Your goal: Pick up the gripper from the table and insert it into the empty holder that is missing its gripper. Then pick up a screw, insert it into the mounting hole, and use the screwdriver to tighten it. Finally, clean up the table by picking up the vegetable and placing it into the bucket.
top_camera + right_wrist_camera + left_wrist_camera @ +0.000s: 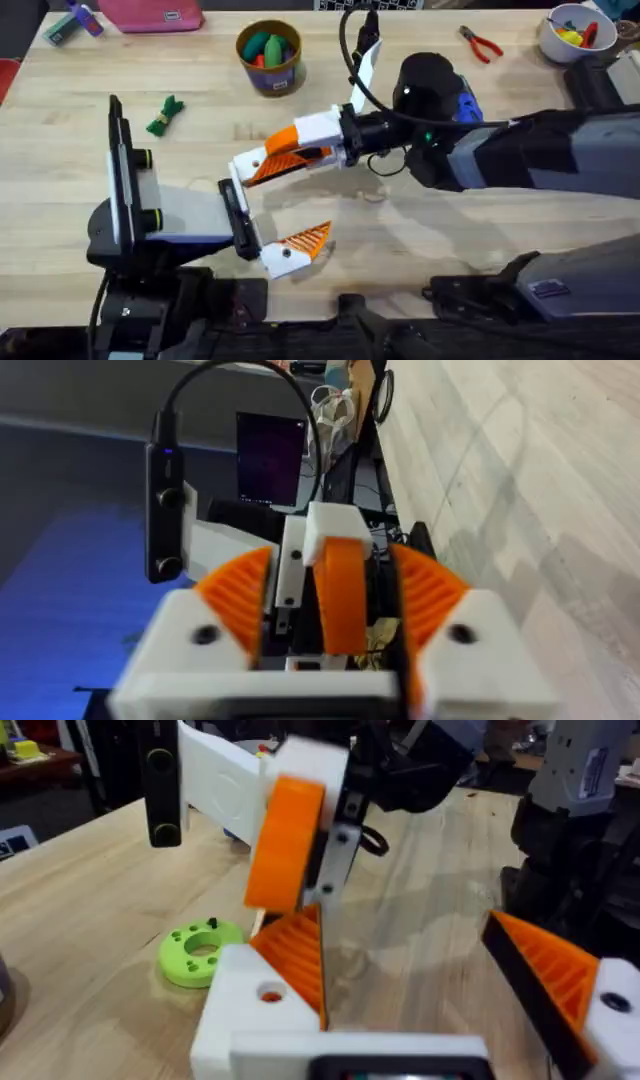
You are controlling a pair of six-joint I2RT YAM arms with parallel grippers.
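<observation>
The orange gripper (pixel 340 595) sits between the orange pads of my right gripper (pixel 275 155), which is partly open at mid-table. Its far end meets the white holder (pixel 247 165) of the left arm, whose small hole (pixel 270 993) faces the left wrist camera. My left gripper (pixel 300 200) is open, its other orange-padded finger (pixel 300 243) well apart toward the near edge. The dark-green vegetable (pixel 165 115) lies at the left. At the back stands the bucket (pixel 270 75). The blue screwdriver (pixel 466 105) peeks out behind the right arm. The screw stands in the bright-green ring.
A flat bright-green ring (pixel 200 952) lies on the table beside the left gripper. Red-handled pliers (pixel 482 43) and a white bowl (pixel 550 40) of small items are at the back right. A pink pouch (pixel 150 12) lies at the back left.
</observation>
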